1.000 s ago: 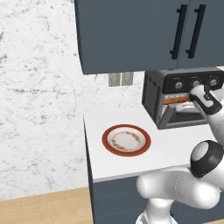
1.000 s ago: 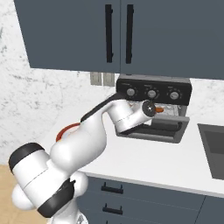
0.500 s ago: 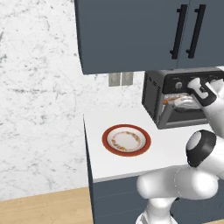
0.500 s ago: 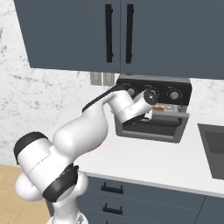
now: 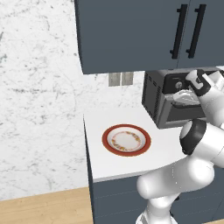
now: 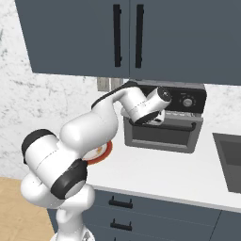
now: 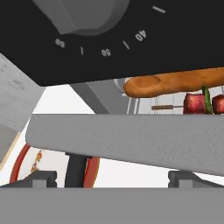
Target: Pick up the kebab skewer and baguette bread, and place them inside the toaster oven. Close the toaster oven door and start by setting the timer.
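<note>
Baguette bread: slim orange-brown loaf, upper right of my hand view, inside the toaster oven. Kebab skewer just below it, red chunks on a thin stick. Toaster oven door partly raised, grey bar across centre. My fingers spread, grasping nothing. Plate mid-worktop, free room around.

**White table with plate and oven**

The flat white table sits on dark grey-blue drawer fronts below the wall cupboards. A round plate with a red rim and pale patterned centre lies flat near its left end, well clear of the front edge. To the plate's right, the boxy dark grey and black toaster oven stands toward the back of the table, near the marbled wall.
</note>
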Controlling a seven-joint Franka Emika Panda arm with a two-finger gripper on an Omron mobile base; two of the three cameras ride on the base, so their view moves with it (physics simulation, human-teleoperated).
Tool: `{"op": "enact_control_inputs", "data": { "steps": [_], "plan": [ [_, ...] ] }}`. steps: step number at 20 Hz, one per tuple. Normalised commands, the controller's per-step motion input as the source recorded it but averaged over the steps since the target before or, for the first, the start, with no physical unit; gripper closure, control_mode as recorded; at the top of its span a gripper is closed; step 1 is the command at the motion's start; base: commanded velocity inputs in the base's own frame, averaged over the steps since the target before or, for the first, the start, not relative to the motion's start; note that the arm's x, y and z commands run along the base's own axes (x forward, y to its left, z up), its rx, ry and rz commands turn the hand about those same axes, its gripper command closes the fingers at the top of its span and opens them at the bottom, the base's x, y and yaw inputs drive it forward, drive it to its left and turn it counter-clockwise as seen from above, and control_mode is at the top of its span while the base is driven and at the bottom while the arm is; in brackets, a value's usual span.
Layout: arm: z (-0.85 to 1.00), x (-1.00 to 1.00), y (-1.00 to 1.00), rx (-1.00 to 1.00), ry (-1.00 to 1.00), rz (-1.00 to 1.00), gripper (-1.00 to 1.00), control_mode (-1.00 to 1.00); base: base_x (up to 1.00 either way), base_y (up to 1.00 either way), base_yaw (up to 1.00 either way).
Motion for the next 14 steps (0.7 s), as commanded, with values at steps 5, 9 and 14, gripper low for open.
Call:
{"op": "enact_control_inputs", "data": {
  "steps": [5, 9, 14],
  "plan": [
    [0.78, 0.32, -0.01, -0.05, -0.13, 0.0, -1.0, -1.0, 0.0, 0.0, 0.0],
    [0.86, 0.26, -0.12, -0.06, -0.15, -0.01, -1.0, -1.0, 0.0, 0.0, 0.0],
    [0.58, 0.29, -0.11, -0.07, -0.14, -0.01, -1.0, -1.0, 0.0, 0.0, 0.0]
  ]
}}
